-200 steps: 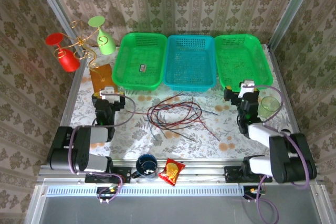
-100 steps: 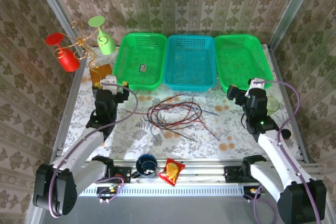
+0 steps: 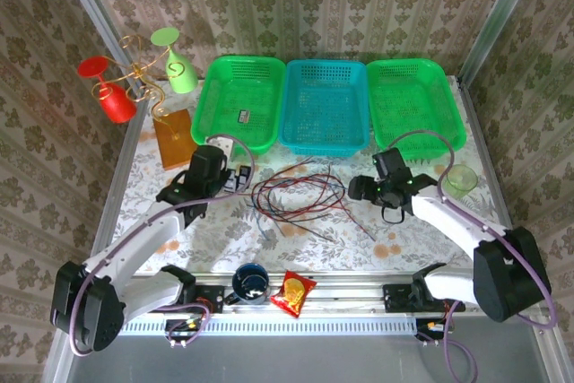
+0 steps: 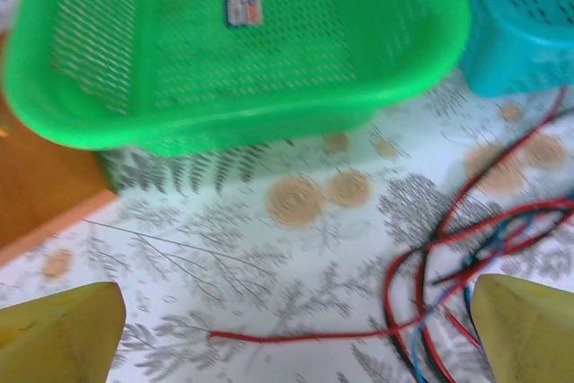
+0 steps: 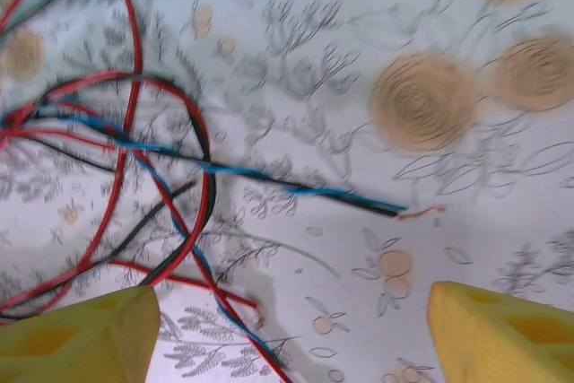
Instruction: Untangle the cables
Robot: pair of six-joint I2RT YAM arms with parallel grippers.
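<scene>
flanking the tangled cables (image 3: 300, 195) on our approach, we hover the left gripper (image 3: 239, 177) and right gripper (image 3: 357, 190) wide open and empty; next, we judge, each must pinch one separate strand.

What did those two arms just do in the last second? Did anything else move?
Both arms reached inward: the left arm toward the left side of the cables, the right arm toward their right end. Their jaws hold nothing. The cables and baskets stayed put.

Smooth-sheathed cables (image 3: 296, 193), glossy plastic basket (image 4: 224, 69)
</scene>
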